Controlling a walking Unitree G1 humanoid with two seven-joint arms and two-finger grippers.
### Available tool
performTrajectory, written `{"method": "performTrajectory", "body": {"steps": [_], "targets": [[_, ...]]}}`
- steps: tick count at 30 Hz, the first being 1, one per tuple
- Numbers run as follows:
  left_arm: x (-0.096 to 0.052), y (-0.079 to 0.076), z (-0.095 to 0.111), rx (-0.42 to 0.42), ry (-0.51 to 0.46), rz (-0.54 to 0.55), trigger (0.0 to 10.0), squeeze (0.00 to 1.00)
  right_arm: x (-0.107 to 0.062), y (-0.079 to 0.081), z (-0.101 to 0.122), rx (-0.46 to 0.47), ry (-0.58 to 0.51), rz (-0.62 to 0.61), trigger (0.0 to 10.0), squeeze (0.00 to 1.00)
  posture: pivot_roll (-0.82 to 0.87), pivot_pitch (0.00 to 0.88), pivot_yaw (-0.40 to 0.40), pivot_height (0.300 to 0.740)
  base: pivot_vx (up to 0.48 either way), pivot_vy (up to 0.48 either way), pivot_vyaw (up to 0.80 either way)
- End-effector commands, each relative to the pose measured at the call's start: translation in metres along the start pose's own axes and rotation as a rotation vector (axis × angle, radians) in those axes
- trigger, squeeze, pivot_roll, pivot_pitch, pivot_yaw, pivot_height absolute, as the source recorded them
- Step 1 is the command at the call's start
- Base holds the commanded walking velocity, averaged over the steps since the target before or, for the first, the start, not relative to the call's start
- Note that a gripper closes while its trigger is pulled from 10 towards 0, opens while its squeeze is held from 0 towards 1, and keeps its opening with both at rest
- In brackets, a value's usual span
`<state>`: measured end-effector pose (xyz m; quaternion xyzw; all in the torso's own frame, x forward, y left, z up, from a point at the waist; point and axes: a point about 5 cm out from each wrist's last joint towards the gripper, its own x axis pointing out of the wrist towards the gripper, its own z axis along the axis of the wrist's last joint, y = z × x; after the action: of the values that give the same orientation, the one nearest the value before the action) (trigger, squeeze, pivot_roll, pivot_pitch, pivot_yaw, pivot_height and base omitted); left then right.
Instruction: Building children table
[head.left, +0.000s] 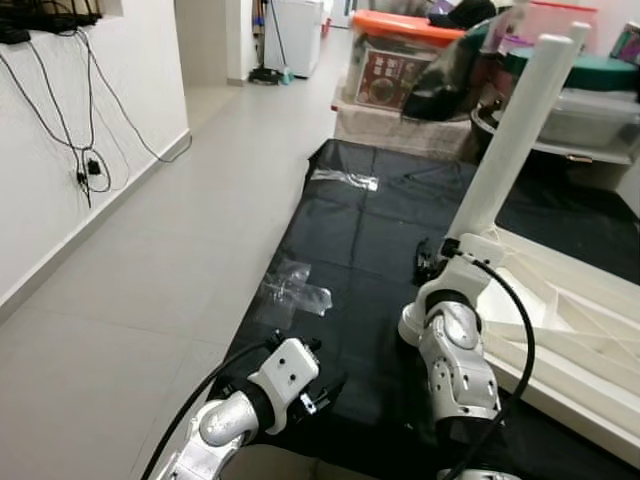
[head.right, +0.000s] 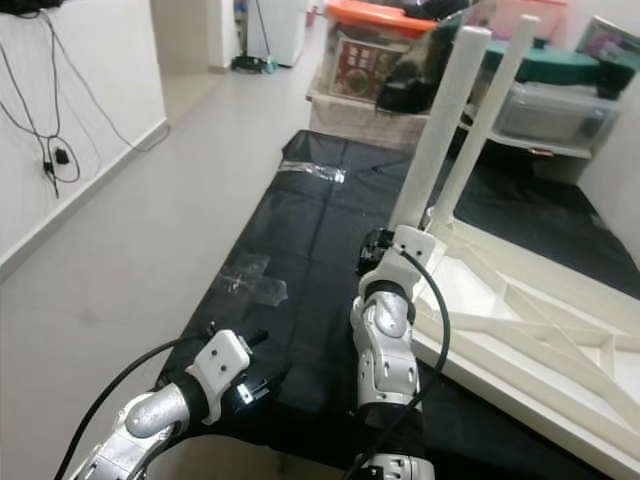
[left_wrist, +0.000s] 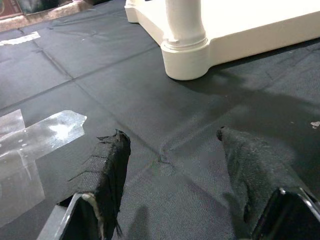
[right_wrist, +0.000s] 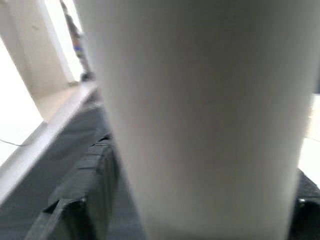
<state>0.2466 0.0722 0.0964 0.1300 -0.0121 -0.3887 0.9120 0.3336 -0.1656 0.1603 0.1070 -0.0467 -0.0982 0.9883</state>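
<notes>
A white children's table (head.left: 560, 330) lies upside down on a black mat (head.left: 350, 240). Its near leg (head.left: 510, 140) stands tilted up from the corner, and a second leg (head.right: 490, 110) rises behind it. My right gripper (head.left: 435, 262) is open around the near leg just above its base. In the right wrist view the leg (right_wrist: 200, 115) sits between the black fingers (right_wrist: 85, 195). My left gripper (left_wrist: 175, 150) hovers open and low over the mat, short of the table corner and the leg's base (left_wrist: 185, 45), holding nothing.
Clear plastic wrap (head.left: 295, 285) lies on the mat near my left gripper, and another piece (head.left: 345, 178) lies farther back. Storage boxes with an orange lid (head.left: 400, 55) stand at the mat's far end. On the left are tiled floor (head.left: 150, 280) and a wall with hanging cables (head.left: 85, 160).
</notes>
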Motion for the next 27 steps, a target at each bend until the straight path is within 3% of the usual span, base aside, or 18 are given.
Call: {"method": "performTrajectory", "body": {"steps": [1, 2, 3, 4, 7, 8, 9, 10, 12, 13, 15, 19, 20, 21, 22, 23, 26, 27], "targets": [[0.001, -0.001, 0.001, -0.002, -0.009, -0.007, 10.0, 0.0, 0.008, -0.016, 0.007, 0.007, -0.01, 0.148, 10.0, 0.0, 0.15, 0.0, -0.125, 0.74, 0.0, 0.0, 0.0], [0.001, -0.001, 0.001, -0.003, -0.009, -0.006, 10.0, 0.0, 0.012, -0.023, 0.011, 0.008, -0.005, 0.229, 10.0, 0.0, 0.15, 0.0, -0.125, 0.74, 0.0, 0.0, 0.0], [0.001, -0.001, 0.001, -0.003, -0.009, -0.006, 10.0, 0.0, 0.012, -0.023, 0.011, 0.008, -0.005, 0.229, 10.0, 0.0, 0.15, 0.0, -0.125, 0.74, 0.0, 0.0, 0.0], [0.002, -0.001, 0.001, -0.003, -0.01, -0.007, 10.0, 0.0, 0.015, -0.028, 0.016, 0.017, 0.026, 0.367, 10.0, 0.0, 0.14, 0.0, -0.12, 0.74, 0.0, 0.0, 0.0], [0.002, -0.001, 0.001, -0.003, -0.01, -0.008, 10.0, 0.0, 0.017, -0.031, 0.02, 0.021, 0.049, 0.45, 10.0, 0.0, 0.14, 0.0, -0.12, 0.74, 0.0, 0.0, 0.0], [0.003, -0.001, 0.001, -0.002, -0.01, -0.009, 10.0, 0.0, 0.018, -0.033, 0.025, 0.022, 0.074, 0.563, 10.0, 0.0, 0.14, 0.0, -0.119, 0.74, 0.0, 0.0, 0.0], [0.004, -0.001, 0.001, 0.0, -0.011, -0.012, 10.0, 0.0, 0.017, -0.034, 0.033, 0.007, 0.13, 0.8, 10.0, 0.0, 0.14, 0.0, -0.119, 0.74, 0.0, 0.0, 0.0], [0.004, -0.001, 0.001, 0.0, -0.011, -0.012, 10.0, 0.0, 0.017, -0.034, 0.033, 0.007, 0.13, 0.8, 10.0, 0.0, 0.14, 0.0, -0.119, 0.74, 0.0, 0.0, 0.0], [0.005, -0.001, 0.001, 0.002, -0.011, -0.01, 10.0, 0.0, 0.014, -0.027, 0.034, -0.048, 0.228, 1.056, 10.0, 0.0, 0.16, 0.0, -0.132, 0.74, 0.0, 0.0, 0.0], [0.005, -0.001, 0.001, 0.002, -0.011, -0.01, 10.0, 0.0, 0.014, -0.027, 0.034, -0.048, 0.228, 1.056, 10.0, 0.0, 0.16, 0.0, -0.132, 0.74, 0.0, 0.0, 0.0], [0.005, -0.001, 0.001, 0.003, -0.012, -0.006, 10.0, 0.0, 0.013, -0.016, 0.032, -0.079, 0.293, 1.193, 10.0, 0.0, 0.17, 0.0, -0.144, 0.74, 0.0, 0.0, 0.0], [0.005, -0.002, 0.001, 0.003, -0.012, -0.004, 10.0, 0.0, 0.016, -0.008, 0.029, -0.1, 0.332, 1.267, 10.0, 0.0, 0.17, 0.0, -0.144, 0.74, 0.0, 0.0, 0.0], [0.004, -0.001, 0.002, 0.003, -0.015, -0.001, 10.0, 0.0, 0.019, 0.001, 0.021, -0.152, 0.376, 1.298, 10.0, 0.0, 0.18, 0.0, -0.144, 0.74, 0.0, 0.0, 0.0], [0.004, -0.002, 0.002, 0.003, -0.016, 0.0, 10.0, 0.0, 0.019, 0.005, 0.017, -0.182, 0.384, 1.298, 8.2, 0.0, 0.18, 0.0, -0.145, 0.74, 0.0, 0.0, 0.0], [0.004, -0.002, 0.002, 0.003, -0.016, 0.0, 10.0, 0.0, 0.019, 0.005, 0.017, -0.182, 0.384, 1.298, 8.2, 0.0, 0.18, 0.0, -0.145, 0.74, 0.0, 0.0, 0.0], [0.004, -0.002, 0.003, 0.002, -0.02, 0.004, 10.0, 0.0, 0.022, 0.009, 0.014, -0.211, 0.365, 1.262, 0.0, 0.0, 0.18, 0.0, -0.147, 0.74, 0.0, 0.0, 0.0], [0.003, -0.001, 0.003, 0.001, -0.022, 0.007, 10.0, 0.0, 0.025, 0.01, 0.013, -0.215, 0.337, 1.21, 0.0, 0.0, 0.18, 0.0, -0.147, 0.74, 0.0, 0.0, 0.0], [0.002, -0.001, 0.005, -0.001, -0.034, 0.018, 10.0, 0.0, 0.034, 0.005, 0.013, -0.217, 0.282, 1.026, 0.0, 0.0, 0.18, 0.0, -0.142, 0.74, 0.0, 0.0, 0.0]]}}
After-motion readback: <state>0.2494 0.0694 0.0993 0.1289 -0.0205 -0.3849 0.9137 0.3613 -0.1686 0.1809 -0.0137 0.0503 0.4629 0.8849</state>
